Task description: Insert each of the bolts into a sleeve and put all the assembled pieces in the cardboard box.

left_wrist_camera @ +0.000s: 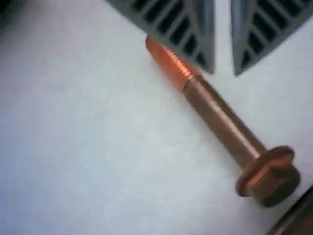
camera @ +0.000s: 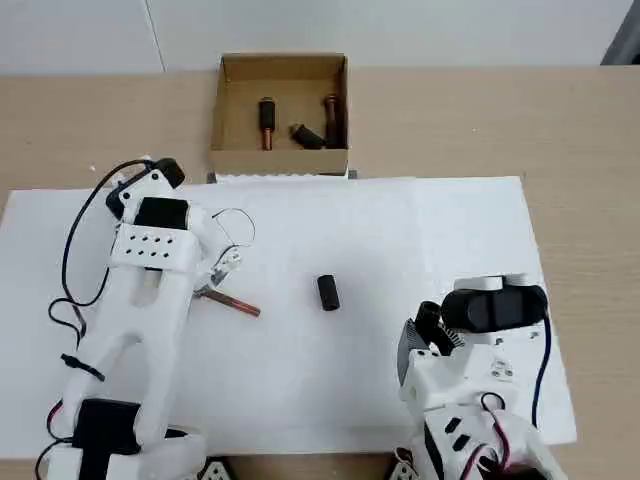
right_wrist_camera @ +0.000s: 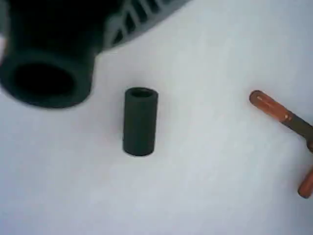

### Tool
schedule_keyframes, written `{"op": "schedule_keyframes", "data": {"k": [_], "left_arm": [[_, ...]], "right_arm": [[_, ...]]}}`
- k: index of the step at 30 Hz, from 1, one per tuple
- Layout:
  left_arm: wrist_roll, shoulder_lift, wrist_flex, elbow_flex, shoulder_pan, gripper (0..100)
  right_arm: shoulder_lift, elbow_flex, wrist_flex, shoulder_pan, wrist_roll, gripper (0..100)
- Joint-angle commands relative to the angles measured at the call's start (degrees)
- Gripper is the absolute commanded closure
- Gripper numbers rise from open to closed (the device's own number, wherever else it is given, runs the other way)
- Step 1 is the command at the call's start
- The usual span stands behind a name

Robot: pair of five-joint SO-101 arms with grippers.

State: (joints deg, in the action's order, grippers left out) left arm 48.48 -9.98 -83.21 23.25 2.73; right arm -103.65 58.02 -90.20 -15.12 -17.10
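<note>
Step in hand, as I am reading it: picking up the bolt (left_wrist_camera: pixel 220 115) so it can go into a sleeve.

The left gripper (left_wrist_camera: pixel 223 71) is hovering low over the white sheet (camera: pixel 450 230). Its jaws are standing slightly apart and gripping nothing. The bolt is lying flat on the sheet, with its threaded tip just under one jaw rather than in the gap, and its flanged head pointing away.

The right gripper (camera: pixel 418 338) is sitting at the near side of the sheet and appears to be clamped on the held sleeve (right_wrist_camera: pixel 46 78), bore showing open. The loose sleeve (camera: pixel 328 292) is lying on its side mid-sheet, between the arms and well apart from both.

Next move, judged: the left jaws are needing a sideways shift to straddle the shank before closing. The bolt is round and is likely to roll if nudged.

Around: the cardboard box (camera: pixel 283 60) is standing past the sheet's far edge, with finished pieces (camera: pixel 268 122) inside. A copper tip (right_wrist_camera: pixel 305 185) is showing near the bolt; possibly a second bolt, but I cannot tell. The loose sleeve is lying on the line between the arms and risks being knocked.
</note>
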Motion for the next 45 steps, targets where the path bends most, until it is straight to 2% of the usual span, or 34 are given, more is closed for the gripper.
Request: {"op": "schedule_keyframes", "data": {"k": [1,21,25,33,45], "left_arm": [[0.44,-0.18,0.88,-2.15,-0.18,87],[1.14,9.05,2.37,-0.40,-0.62,86],[1.14,11.52,3.78,-0.40,-2.55,86],[0.97,14.77,8.09,-0.40,-4.57,100],[0.97,18.64,8.35,-1.27,-4.48,99]], "right_arm": [[-0.22,-0.26,1.19,0.31,-0.09,99.5],[-0.22,1.49,1.63,0.22,-0.09,99.5],[-0.22,1.49,1.63,0.22,-0.09,99.5],[-0.22,1.49,1.63,0.22,-0.09,99.5],[-0.22,1.14,1.71,0.22,-0.09,99.5]]}}
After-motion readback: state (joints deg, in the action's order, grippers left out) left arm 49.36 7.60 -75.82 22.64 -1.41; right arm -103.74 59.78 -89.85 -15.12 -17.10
